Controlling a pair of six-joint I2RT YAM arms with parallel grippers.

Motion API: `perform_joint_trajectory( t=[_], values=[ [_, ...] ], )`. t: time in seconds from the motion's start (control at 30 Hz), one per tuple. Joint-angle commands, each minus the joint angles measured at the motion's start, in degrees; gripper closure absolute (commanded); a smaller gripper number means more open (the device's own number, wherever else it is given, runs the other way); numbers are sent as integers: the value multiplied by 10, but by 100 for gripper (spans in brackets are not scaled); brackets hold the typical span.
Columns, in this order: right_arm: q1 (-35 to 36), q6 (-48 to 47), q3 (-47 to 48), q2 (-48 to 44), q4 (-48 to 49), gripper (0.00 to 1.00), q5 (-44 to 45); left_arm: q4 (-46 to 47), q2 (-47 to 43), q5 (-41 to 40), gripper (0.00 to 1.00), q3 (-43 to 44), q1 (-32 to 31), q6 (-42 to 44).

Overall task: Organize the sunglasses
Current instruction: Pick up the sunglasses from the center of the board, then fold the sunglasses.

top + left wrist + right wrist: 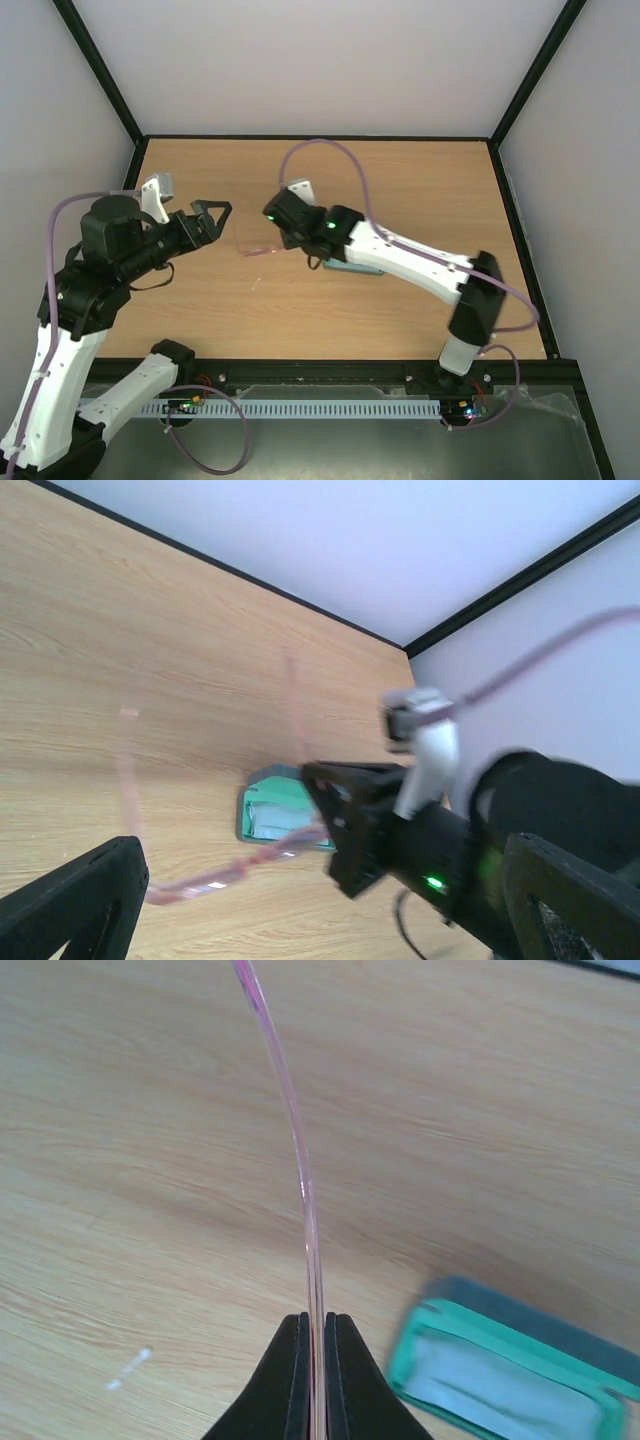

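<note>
- Currently the right end effector (317,1360) is pinching one slim pink arm of the sunglasses (262,250), with its jaws almost fully together on it.
- The sunglasses are sitting between the two robot arms, over the middle of the tabletop (420,180). Whether they are resting on the wood or lifted clear of it I cannot tell.
- The left end effector (222,218) is hanging wide open, holding nothing and pointing at the glasses from a short way off.
- The hard case (510,1370) is lying open with its teal lining showing, just beside the right end effector.
- Judgement: the pickup is being secured and the stowing is not yet done.
- The next move is probably calling for folding the arms and carrying the glasses to the case. The thin frame may pivot in so narrow a pinch.
</note>
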Motion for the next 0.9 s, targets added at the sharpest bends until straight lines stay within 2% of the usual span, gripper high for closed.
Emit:
perform_joint_trajectory(
  t=[0.0, 0.13, 0.3, 0.43, 0.73, 0.87],
  values=[
    [-1, -26, -129, -143, 61, 99, 126, -10, 25, 0, 1, 14, 3, 6],
    [0, -52, -230, -267, 121, 99, 147, -1, 51, 17, 1, -3, 3, 6],
    [-1, -69, -294, -366, 147, 99, 139, -6, 98, 42, 1, -37, 3, 28],
    [0, -72, -295, -370, 115, 99, 112, -14, 142, 56, 1, -53, -4, 55],
    [1, -54, -287, -354, 73, 99, 52, -28, 194, -5, 1, -37, -46, 70],
    [0, -56, -267, -330, 49, 99, 45, -28, 211, -36, 1, -35, -88, 62]
  ],
)
